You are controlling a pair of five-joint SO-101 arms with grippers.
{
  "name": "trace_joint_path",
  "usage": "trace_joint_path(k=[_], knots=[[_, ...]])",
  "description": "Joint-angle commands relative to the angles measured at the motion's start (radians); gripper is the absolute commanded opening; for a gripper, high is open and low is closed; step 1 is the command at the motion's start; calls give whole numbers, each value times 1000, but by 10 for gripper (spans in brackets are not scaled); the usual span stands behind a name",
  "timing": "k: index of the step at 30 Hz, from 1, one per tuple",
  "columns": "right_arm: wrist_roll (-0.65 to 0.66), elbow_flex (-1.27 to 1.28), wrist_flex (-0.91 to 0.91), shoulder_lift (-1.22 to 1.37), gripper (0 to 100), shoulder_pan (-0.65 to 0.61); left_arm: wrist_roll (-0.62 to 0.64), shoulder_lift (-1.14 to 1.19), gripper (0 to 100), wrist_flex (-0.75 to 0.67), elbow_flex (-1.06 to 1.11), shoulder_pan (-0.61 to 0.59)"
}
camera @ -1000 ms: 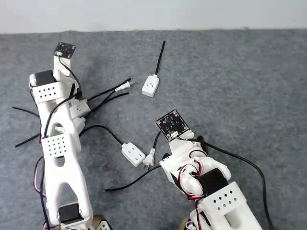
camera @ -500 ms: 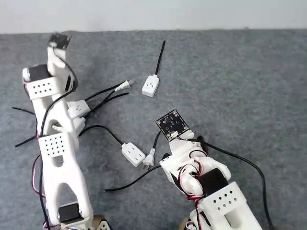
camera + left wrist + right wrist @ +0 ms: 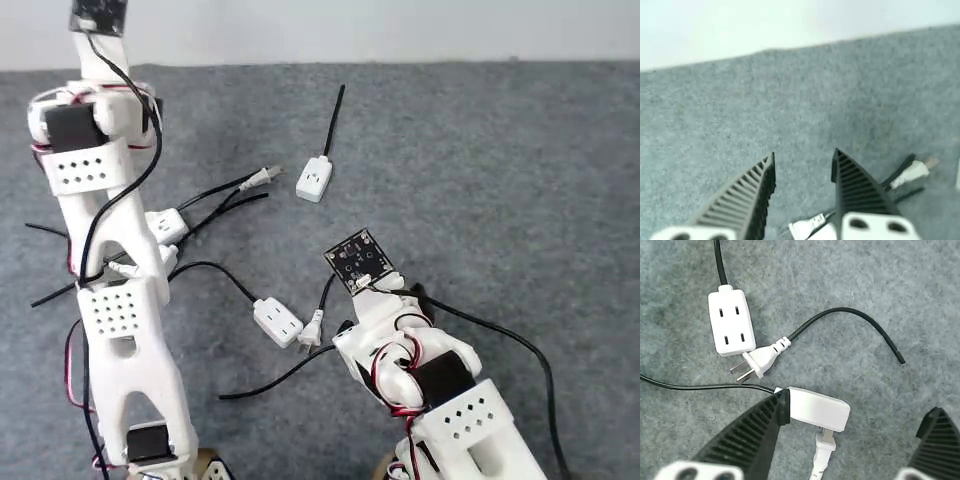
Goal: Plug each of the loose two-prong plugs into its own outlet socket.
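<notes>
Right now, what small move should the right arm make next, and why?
Probably shift the open right gripper sideways over the loose plug and lower to grasp its body. That plug lies unplugged beside the outlet block, prongs pointing away from it, while the gripper hangs over a different white block.

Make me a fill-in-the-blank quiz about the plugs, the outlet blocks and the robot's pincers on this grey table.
1. The left pincer is ___ and holds nothing.
2. In the right wrist view, the loose plug has ___ prongs.
3. The outlet block beside it shows ___ slots on its face.
4. The plug's cord is ___ in colour.
Missing words: open; two; four; black.
</notes>
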Motion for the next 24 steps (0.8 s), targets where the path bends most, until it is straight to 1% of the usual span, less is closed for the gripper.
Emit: trace_joint_path(k=[1, 5, 8, 10, 16, 24], knots=[[-11, -6, -19, -2, 407, 12, 46, -218, 185, 43, -27, 9], [-12, -6, -19, -2, 407, 12, 48, -400, 185, 43, -12, 41], [-12, -6, -19, -2, 407, 12, 49, -554, 185, 43, 85, 63], [-12, -6, -19, -2, 407, 12, 49, -672, 185, 43, 208, 86], [-12, -6, -19, -2, 407, 8, 48, -1085, 185, 35, 671, 167], [-8, -6, -18, -2, 407, 10, 40, -1536, 185, 18, 1193, 166]])
